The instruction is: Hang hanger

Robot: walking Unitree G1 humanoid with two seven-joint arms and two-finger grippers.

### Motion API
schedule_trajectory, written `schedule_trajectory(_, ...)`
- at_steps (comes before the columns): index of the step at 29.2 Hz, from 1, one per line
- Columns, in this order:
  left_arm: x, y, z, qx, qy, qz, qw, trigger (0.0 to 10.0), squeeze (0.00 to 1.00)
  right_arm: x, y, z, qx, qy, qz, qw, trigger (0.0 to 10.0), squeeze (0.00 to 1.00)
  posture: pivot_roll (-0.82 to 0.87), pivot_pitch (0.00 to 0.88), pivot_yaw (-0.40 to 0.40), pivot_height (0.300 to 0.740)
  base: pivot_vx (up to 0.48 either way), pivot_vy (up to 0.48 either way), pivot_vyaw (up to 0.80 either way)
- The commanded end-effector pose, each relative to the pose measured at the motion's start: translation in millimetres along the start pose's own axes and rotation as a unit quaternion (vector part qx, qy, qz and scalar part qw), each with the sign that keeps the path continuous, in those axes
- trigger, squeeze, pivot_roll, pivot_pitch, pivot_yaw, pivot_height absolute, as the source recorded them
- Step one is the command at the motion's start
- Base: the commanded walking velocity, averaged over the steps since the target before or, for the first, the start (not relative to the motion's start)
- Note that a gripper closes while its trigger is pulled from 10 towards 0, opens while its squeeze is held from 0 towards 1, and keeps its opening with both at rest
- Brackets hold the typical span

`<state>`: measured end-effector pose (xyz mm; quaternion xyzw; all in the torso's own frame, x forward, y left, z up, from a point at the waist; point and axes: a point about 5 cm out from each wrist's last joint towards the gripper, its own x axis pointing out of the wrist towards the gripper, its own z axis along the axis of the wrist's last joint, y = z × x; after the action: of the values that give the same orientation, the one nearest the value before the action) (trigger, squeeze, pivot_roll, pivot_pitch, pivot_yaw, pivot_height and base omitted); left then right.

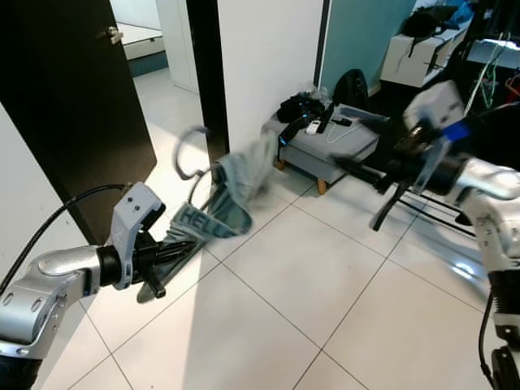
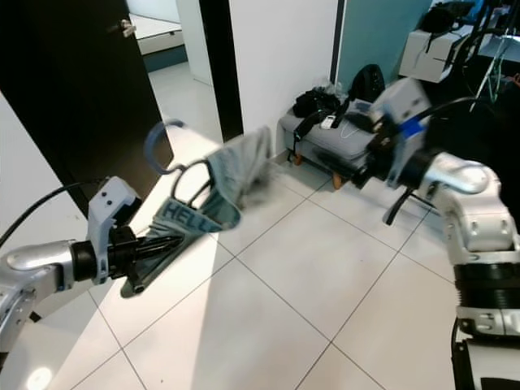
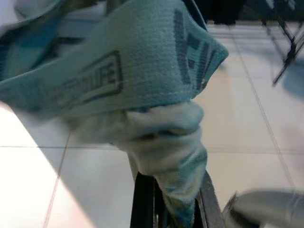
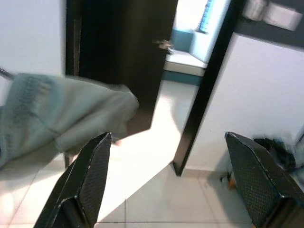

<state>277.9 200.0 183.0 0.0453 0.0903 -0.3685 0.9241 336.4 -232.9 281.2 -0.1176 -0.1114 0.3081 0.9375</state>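
The hanging itself is not yet done, by my judgement: the hanger (image 1: 193, 154) is off any rail and up in the air over the tiled floor (image 1: 268, 317), carried by the robot. No rail or hook to receive it can be made out here, so what seems left is to bring it to a place to hang and set its hook over that.

The left gripper (image 1: 175, 252) is closed on the lower end of the load, its black fingers (image 3: 142, 199) pinched together around a bunched fold of the pale green garment (image 1: 231, 191) that is draped on the hanger. Whether the fingers also clamp the hanger's frame under the cloth I cannot tell. From the gripper the garment and hanger rise up and away, ahead of the fingertips, with the curved hook at the far top end, free and touching nothing. A printed waistband (image 3: 109, 71) lies just beyond the fingertips.

The left arm reaches forward from low on the robot's left side, forearm roughly level, wrist angled so the fingers point forward and somewhat down, towards the floor ahead.

The right gripper (image 4: 175, 185) is wide open and holds nothing. The right arm is raised and bent at the robot's right, blurred, with its fingers pointing across towards the garment, which lies well apart from them.
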Motion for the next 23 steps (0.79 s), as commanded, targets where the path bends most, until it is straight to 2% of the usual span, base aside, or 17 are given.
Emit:
schedule_trajectory(1, -5.1, 3.4, -8, -0.037, -0.013, 0.031, 0.999, 10.0, 0.0, -3.5, -0.3, -14, 0.058, -0.012, -0.03, 0.998, 10.0, 1.0, -0.02, 0.02, 0.044, 0.74, 0.0, 0.0, 0.0)
schedule_trajectory(3, -5.1, 3.4, -8, -0.037, -0.013, 0.031, 0.999, 10.0, 0.0, -3.5, -0.3, -14, 0.058, -0.012, -0.03, 0.998, 10.0, 1.0, -0.02, 0.02, 0.044, 0.74, 0.0, 0.0, 0.0)
schedule_trajectory(4, -7.6, 6.3, -12, -0.052, -0.029, 0.066, 0.996, 10.0, 0.0, -6.5, -1.2, -27, 0.103, -0.014, -0.069, 0.992, 10.0, 0.9, -0.02, 0.016, 0.042, 0.74, 0.0, 0.0, 0.0)
schedule_trajectory(5, -7.6, 6.3, -12, -0.052, -0.029, 0.066, 0.996, 10.0, 0.0, -6.5, -1.2, -27, 0.103, -0.014, -0.069, 0.992, 10.0, 0.9, -0.02, 0.016, 0.042, 0.74, 0.0, 0.0, 0.0)
schedule_trajectory(6, -10.9, 10.5, -16, -0.068, -0.051, 0.117, 0.99, 10.0, 0.0, -8.9, 7.6, -51, 0.149, 0.014, -0.104, 0.983, 10.0, 0.0, -0.02, 0.015, 0.037, 0.74, 0.0, 0.0, 0.0)
schedule_trajectory(7, -10.9, 10.5, -16, -0.068, -0.051, 0.117, 0.99, 10.0, 0.0, -8.9, 7.6, -51, 0.149, 0.014, -0.104, 0.983, 10.0, 0.0, -0.02, 0.015, 0.037, 0.74, 0.0, 0.0, 0.0)
schedule_trajectory(8, -14.2, 12.5, -21, -0.093, -0.071, 0.162, 0.98, 10.0, 0.0, -11.6, 24.0, -78, 0.191, 0.056, -0.123, 0.972, 10.0, 0.0, -0.02, 0.015, 0.035, 0.74, 0.0, 0.0, 0.0)
schedule_trajectory(10, -17.8, 9.3, -30, -0.114, -0.081, 0.207, 0.968, 10.0, 0.0, -15.3, 51.8, -109, 0.245, 0.103, -0.139, 0.954, 10.0, 0.0, -0.02, 0.02, 0.034, 0.74, 0.0, 0.0, -0.63)
schedule_trajectory(11, -18.5, 6.0, -34, -0.115, -0.078, 0.213, 0.967, 10.0, 0.0, -16.0, 60.4, -115, 0.264, 0.109, -0.143, 0.948, 10.0, 0.0, -0.02, 0.02, 0.034, 0.74, 0.0, 0.0, -0.77)
schedule_trajectory(12, -18.5, 6.0, -34, -0.115, -0.078, 0.213, 0.967, 10.0, 0.0, -16.0, 60.4, -115, 0.264, 0.109, -0.143, 0.948, 10.0, 0.0, -0.02, 0.02, 0.034, 0.74, 0.0, 0.0, -0.77)
schedule_trajectory(14, -21.0, -11.7, -47, -0.15, -0.085, 0.22, 0.96, 10.0, 0.0, -22.5, 91.5, -137, 0.283, 0.139, -0.153, 0.937, 10.0, 0.0, -0.02, 0.024, 0.027, 0.74, 0.0, 0.0, -0.8)
schedule_trajectory(15, -21.6, -18.5, -51, -0.164, -0.089, 0.223, 0.957, 10.0, 0.0, -25.3, 101.8, -143, 0.279, 0.154, -0.156, 0.935, 10.0, 0.0, -0.02, 0.024, 0.027, 0.74, 0.0, 0.0, -0.8)
schedule_trajectory(16, -21.6, -18.5, -51, -0.164, -0.089, 0.223, 0.957, 10.0, 0.0, -25.3, 101.8, -143, 0.279, 0.154, -0.156, 0.935, 10.0, 0.0, -0.02, 0.024, 0.027, 0.74, 0.0, 0.0, -0.8)
schedule_trajectory(17, -20.0, -30.4, -59, -0.168, -0.081, 0.221, 0.957, 10.0, 0.0, -27.1, 103.3, -140, 0.27, 0.148, -0.156, 0.939, 10.0, 0.0, -0.01, 0.034, 0.016, 0.74, 0.0, 0.0, -0.8)
schedule_trajectory(19, -18.7, -39.9, -59, -0.149, -0.083, 0.219, 0.961, 10.0, 0.0, -29.7, 98.3, -136, 0.265, 0.141, -0.166, 0.939, 10.0, 0.0, -0.01, 0.036, 0.017, 0.74, 0.0, 0.0, -0.8)
schedule_trajectory(23, -16.5, -39.5, -58, -0.154, -0.09, 0.215, 0.96, 10.0, 0.0, -28.7, 96.8, -137, 0.276, 0.138, -0.166, 0.937, 10.0, 0.0, 0.01, 0.034, -0.006, 0.74, 0.0, 0.0, -0.8)
